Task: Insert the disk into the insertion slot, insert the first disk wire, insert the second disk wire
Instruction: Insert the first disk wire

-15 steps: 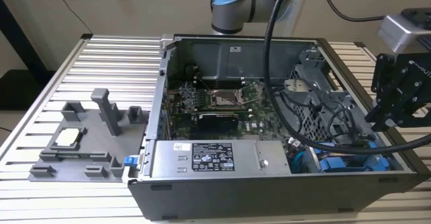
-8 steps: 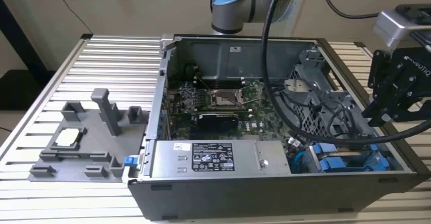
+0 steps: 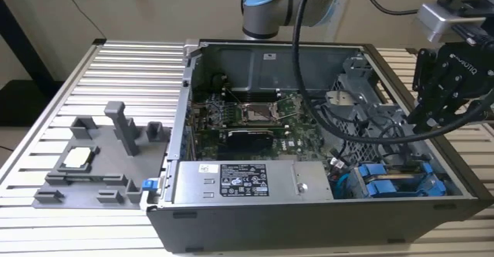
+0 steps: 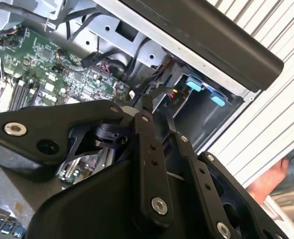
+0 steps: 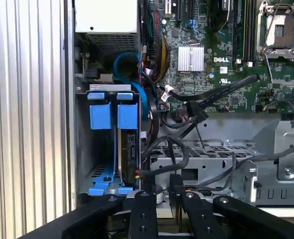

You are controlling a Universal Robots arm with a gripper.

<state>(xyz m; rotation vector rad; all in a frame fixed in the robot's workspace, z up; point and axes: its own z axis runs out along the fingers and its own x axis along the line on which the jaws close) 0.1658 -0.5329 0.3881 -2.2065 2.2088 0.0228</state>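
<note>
The disk stands on edge in its blue carrier inside the insertion slot of the grey drive cage, beside a second blue carrier. In the exterior view the blue carriers sit at the near corner of the open computer case on the exterior view's right. My black gripper hangs above that side of the case, higher than its rim and apart from the disk; it also appears in both wrist views. A black wire with red and yellow strands ends beside the disk; whether it is plugged in is unclear.
A blue cable loops above the cage and black cables cross the motherboard. The power supply fills the case front. A grey fixture block stands on the slatted table. A person's hand is beyond the case edge.
</note>
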